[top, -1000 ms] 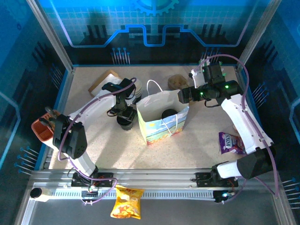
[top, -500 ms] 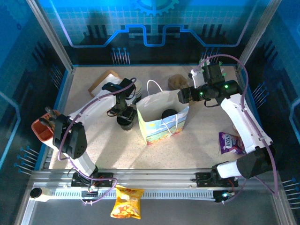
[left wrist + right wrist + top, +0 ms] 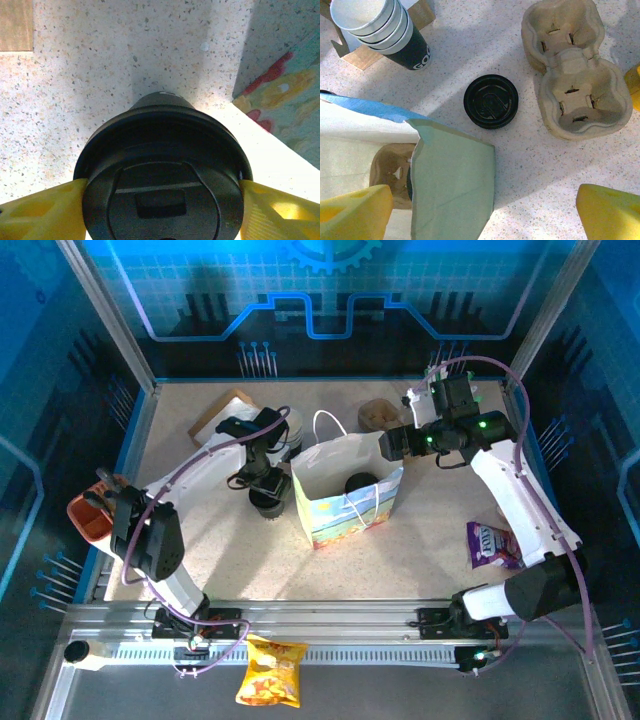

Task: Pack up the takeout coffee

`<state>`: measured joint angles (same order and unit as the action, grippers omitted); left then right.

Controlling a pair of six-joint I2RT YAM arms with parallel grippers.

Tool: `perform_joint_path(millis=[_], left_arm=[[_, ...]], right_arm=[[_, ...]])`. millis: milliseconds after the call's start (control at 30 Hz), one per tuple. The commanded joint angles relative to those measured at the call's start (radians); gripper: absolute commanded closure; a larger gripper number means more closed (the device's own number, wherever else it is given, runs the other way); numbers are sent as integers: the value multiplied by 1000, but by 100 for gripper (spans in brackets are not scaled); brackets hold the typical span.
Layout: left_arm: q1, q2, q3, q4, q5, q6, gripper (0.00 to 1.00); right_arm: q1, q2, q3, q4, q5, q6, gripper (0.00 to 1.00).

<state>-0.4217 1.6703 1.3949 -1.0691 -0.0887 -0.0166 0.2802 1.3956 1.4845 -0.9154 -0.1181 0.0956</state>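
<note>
The takeout coffee (image 3: 162, 175), a dark cup under a round black lid, stands on the speckled table just left of the paper bag (image 3: 345, 510). My left gripper (image 3: 162, 192) comes down over it (image 3: 268, 502), and its yellow fingers (image 3: 45, 210) press against both sides of the lid's rim. At the bag's far right rim my right gripper (image 3: 392, 445) stands open; in the right wrist view a pale green flap of the bag (image 3: 452, 185) lies between its wide-apart jaws (image 3: 484, 195). Inside the bag sits a cardboard carrier (image 3: 390, 170) with one lidded cup (image 3: 360, 483).
A stack of lidless cups (image 3: 380, 27) stands behind the bag beside a wooden board (image 3: 222, 412). A loose black lid (image 3: 491, 101) and an empty cardboard cup carrier (image 3: 575, 70) lie behind the bag. A purple snack packet (image 3: 492, 545) lies at the right.
The left gripper's jaws have closed in on the cup's lid. Neither arm has visibly shifted, and the bag stands as before.
</note>
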Motion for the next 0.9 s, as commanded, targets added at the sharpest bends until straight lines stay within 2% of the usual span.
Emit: perform_joint_path(millis=[0,400,667,867], left_arm=[[13,-49,-17,-37,34,13,39],[116,-244,38,-73,48,19,41],[129,-313,197,-138,50,30,43],[121,-359,326,-165,104,54,44]], right_arm=[[-15,-1,-5,-4,-30,-10,5],[0,-14,13,-18,-89,18,6],[29,-10,16,-47,-49,26,8],[67,19,50,-92,20,30,15]])
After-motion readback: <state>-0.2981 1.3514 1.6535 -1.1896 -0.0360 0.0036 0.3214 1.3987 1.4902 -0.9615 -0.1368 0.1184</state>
